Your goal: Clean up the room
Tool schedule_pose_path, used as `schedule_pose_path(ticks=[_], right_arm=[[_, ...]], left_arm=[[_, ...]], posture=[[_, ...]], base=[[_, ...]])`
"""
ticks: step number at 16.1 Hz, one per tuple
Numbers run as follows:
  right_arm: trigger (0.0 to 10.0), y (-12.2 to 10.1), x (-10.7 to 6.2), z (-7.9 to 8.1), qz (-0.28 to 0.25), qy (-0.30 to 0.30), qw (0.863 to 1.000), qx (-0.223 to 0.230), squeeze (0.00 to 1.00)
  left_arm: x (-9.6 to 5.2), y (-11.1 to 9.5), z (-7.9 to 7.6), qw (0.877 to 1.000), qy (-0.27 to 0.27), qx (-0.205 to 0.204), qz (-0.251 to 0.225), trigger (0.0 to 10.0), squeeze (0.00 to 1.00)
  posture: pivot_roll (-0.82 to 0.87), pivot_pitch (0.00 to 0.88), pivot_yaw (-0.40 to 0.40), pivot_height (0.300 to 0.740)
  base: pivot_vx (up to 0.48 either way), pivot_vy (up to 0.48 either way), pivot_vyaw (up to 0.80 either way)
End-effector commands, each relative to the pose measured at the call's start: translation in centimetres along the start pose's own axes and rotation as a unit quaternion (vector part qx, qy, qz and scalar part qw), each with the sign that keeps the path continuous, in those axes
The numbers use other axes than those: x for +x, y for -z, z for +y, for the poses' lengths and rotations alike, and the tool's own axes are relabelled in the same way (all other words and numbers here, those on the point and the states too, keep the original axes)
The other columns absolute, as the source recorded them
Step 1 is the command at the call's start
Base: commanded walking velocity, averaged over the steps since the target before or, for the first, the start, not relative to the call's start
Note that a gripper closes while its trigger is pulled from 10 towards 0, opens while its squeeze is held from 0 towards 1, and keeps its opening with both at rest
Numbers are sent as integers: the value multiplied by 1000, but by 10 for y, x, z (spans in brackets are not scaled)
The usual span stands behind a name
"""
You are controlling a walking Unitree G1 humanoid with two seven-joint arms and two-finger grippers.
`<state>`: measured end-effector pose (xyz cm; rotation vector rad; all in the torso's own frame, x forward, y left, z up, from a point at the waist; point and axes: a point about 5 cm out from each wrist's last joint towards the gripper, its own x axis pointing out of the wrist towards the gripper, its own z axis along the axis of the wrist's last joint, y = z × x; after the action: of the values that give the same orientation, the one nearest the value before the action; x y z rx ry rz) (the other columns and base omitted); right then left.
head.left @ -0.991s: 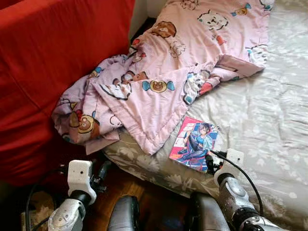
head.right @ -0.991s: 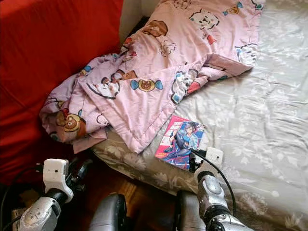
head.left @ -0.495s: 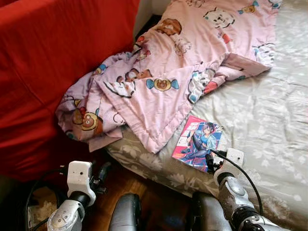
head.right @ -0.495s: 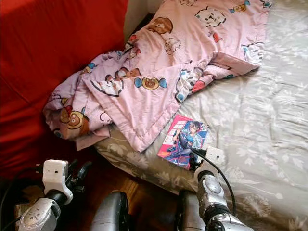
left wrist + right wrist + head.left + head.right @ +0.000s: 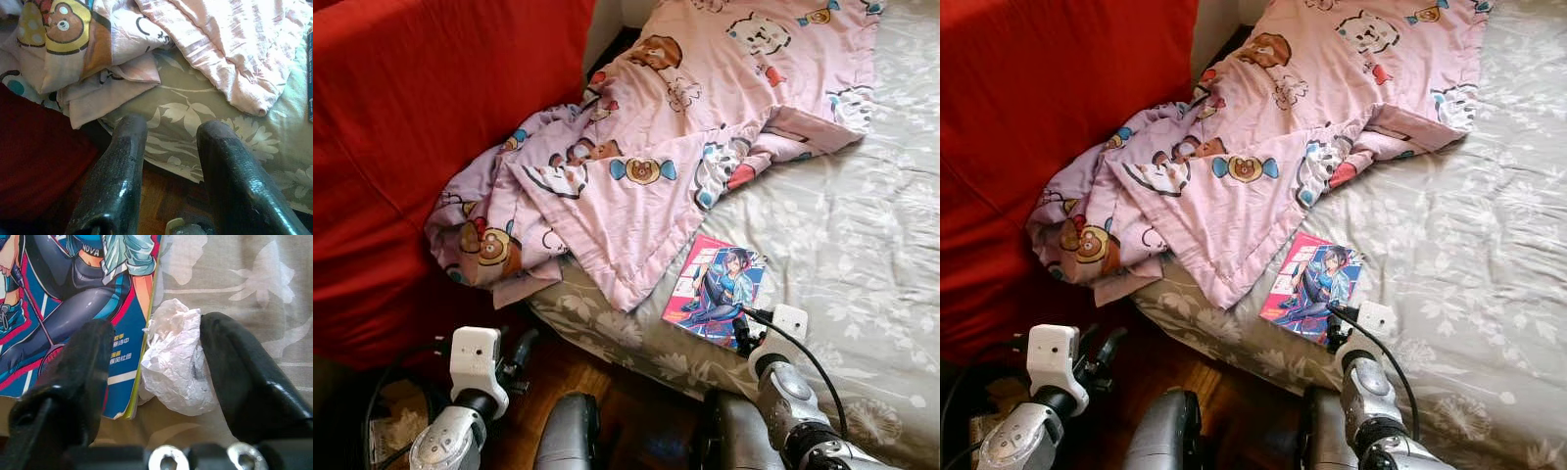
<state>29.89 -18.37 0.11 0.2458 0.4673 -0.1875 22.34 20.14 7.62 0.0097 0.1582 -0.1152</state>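
Crumpled white paper: we see a wad of tissue-like crumpled white paper (image 5: 177, 363) lying on the bed, touching the lower corner of the book.
Right hand: our right hand (image 5: 161, 367) sits low at the near edge of the bed (image 5: 862, 245); its two black fingers (image 5: 244, 377) stand apart, one on each side of the wad, the right-side finger touching it and the other resting over the book's corner (we cannot tell whether the wad is actually pinched).
Book: a thin glossy comic book with a blue-and-red cover (image 5: 713, 291) lies flat on the grey floral bedspread, just beside the pink blanket's corner.
Blanket: a rumpled pink blanket printed with cartoon bears (image 5: 646, 157) spills over the bed's left edge against the red upholstered side (image 5: 421, 127).
Left hand: our left hand (image 5: 168, 147) hangs by the bed's corner above the wooden floor (image 5: 607, 382), fingers apart and holding nothing.
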Motion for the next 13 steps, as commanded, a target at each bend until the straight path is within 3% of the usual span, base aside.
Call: schedule_pose_path(ticks=[1, 8, 9, 10, 13], right_arm=[[10000, 16, -4, -1, 31, 2, 1000, -3, 0], [10000, 23, -6, -2, 46, 4, 999, -9, 0], [3961, 22, -6, 0, 43, 0, 999, -8, 0], [0, 21, -6, 1, 39, -4, 999, -5, 0], [0, 21, -6, 0, 39, 0, 999, -5, 0]], left_arm=[[-3, 1, 5, 1000, -11, 1, 6, 10000, 0], [-3, -2, 6, 1000, -13, 4, 3, 10000, 0], [-2, -3, 7, 1000, -13, 6, 1, 10000, 0], [-3, -3, 8, 1000, -13, 6, 2, 10000, 0], [-2, -3, 8, 1000, -12, 9, 3, 10000, 0]], posture=[[136, 255, 95, 631], [139, 261, 94, 631], [138, 262, 95, 631], [139, 262, 96, 631], [139, 262, 98, 631]], base=[[0, 0, 0], [0, 0, 0], [0, 0, 0], [0, 0, 0], [0, 0, 0]])
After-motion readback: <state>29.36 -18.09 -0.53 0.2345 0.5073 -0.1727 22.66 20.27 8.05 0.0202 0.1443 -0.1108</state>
